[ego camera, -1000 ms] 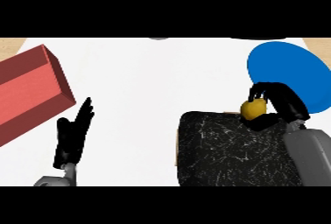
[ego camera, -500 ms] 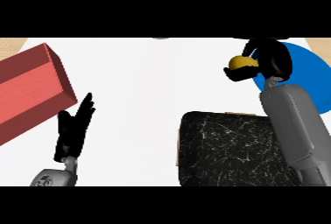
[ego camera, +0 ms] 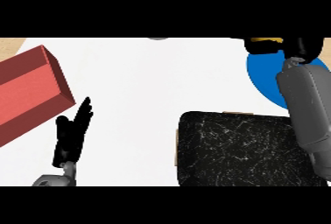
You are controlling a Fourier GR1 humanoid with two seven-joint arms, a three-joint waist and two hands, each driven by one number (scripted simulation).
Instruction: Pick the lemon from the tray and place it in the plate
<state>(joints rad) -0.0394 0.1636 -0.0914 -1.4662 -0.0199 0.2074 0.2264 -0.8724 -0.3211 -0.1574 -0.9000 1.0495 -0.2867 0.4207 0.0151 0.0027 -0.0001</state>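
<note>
above plate (ego camera: 264,78), right hand (ego camera: 298,45) grips lemon (ego camera: 266,40)

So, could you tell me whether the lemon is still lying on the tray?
No, the tray is bare and the lemon sits in the right hand above the plate.

Kitchen, by the looks: white worktop (ego camera: 161,87) w/ wood-tone edge at far corners. Blue plate (ego camera: 265,83) lies under the right robot hand (ego camera: 301,46), dark speckled tray (ego camera: 239,148) nearer than it, red box (ego camera: 29,94) left of the left robot hand (ego camera: 72,131).
</note>
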